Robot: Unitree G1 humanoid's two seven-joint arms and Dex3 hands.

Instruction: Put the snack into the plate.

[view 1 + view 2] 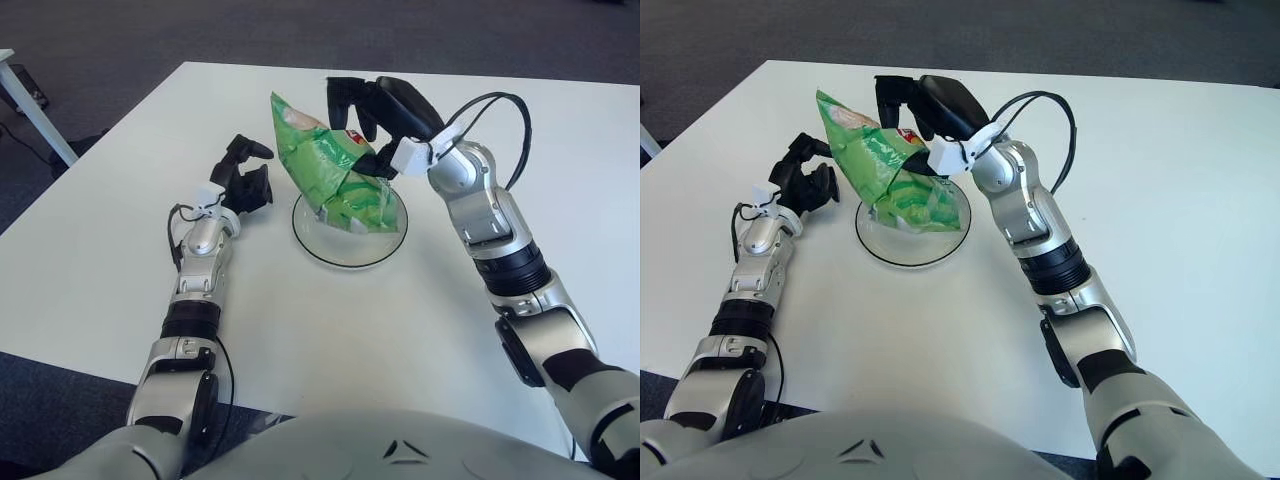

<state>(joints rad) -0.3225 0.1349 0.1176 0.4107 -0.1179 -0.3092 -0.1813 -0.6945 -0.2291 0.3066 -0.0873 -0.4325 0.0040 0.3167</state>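
Observation:
A green snack bag (330, 175) stands tilted in the clear glass plate (349, 252), its lower end touching the plate's inside. My right hand (365, 105) is over the bag's top, its black fingers curled around the upper edge and holding it. My left hand (245, 178) shows just left of the plate, its fingers curled and holding nothing. The far part of the plate is hidden behind the bag.
The white table (120, 220) spreads around the plate; its left edge runs well away from my left arm. A white table leg (30, 110) stands on the dark floor at the far left.

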